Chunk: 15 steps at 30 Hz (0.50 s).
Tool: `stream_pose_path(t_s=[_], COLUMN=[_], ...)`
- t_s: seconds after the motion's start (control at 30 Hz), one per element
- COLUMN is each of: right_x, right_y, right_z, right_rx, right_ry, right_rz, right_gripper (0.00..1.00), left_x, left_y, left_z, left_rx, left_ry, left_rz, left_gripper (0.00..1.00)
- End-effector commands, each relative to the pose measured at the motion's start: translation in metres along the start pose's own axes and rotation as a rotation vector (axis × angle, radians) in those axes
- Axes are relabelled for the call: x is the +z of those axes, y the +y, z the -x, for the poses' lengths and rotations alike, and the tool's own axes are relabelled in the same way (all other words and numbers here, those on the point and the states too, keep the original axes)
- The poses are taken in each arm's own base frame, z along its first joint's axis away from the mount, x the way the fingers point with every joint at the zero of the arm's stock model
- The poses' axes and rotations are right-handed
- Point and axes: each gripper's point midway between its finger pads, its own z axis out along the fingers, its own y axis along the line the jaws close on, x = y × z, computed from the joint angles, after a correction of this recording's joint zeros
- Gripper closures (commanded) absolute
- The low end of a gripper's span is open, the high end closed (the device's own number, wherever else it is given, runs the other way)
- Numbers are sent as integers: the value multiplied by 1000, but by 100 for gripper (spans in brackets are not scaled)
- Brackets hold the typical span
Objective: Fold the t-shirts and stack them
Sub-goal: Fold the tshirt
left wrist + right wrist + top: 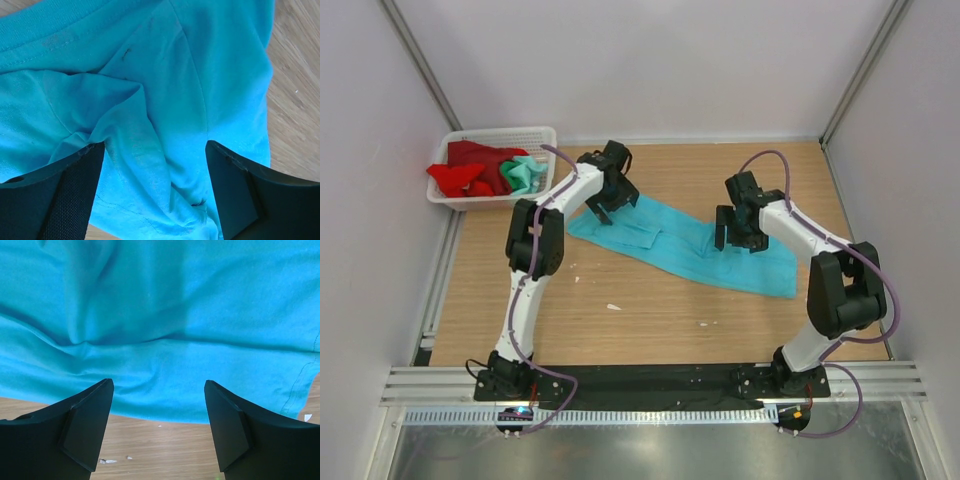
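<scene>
While the turquoise t-shirt (pixel 690 250) lies across the counter (pixel 620 320), left claw (pixel 605 208) spread wide over its far-left end, right claw (pixel 732 236) parted over its right part, both empty, red t-shirt (pixel 460 175) and mint t-shirt (pixel 525 176) in far-left basket (pixel 548 134).

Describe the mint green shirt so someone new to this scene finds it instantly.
Look to the far left corner of the table, where a white mesh basket sits. Inside, the mint green shirt is crumpled at the right end, pale beside the bright red shirt.
</scene>
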Motion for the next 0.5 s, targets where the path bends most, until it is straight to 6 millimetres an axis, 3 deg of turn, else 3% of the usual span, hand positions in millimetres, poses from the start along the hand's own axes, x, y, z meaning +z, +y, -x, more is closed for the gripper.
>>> stream_pose_path(t_s=[0.0,0.13,0.17,0.2,0.23,0.33,0.47], right_x=[-13,-8,-4,-3,0,9,23], right_y=[5,9,12,14,16,18,23], right_z=[20,23,24,26,26,33,42], right_rx=[-13,-52,-61,-70,-81,-117,-158], right_ry=[-98,-91,-78,-76,-72,-66,-60], right_rz=[42,54,65,68,69,63,62], right_gripper=[20,19,19,19,19,19,19], left_x=[27,46,41,56,57,55,51], left_y=[25,28,18,22,19,-9,-35], left_z=[15,32,43,43,50,80,102], left_rx=[-36,-5,31,54,65,136,239], left_ry=[-42,-49,-61,-51,-57,-126,-227], left_rz=[102,112,89,108,100,3,-111], left_gripper=[17,19,20,21,22,23,24])
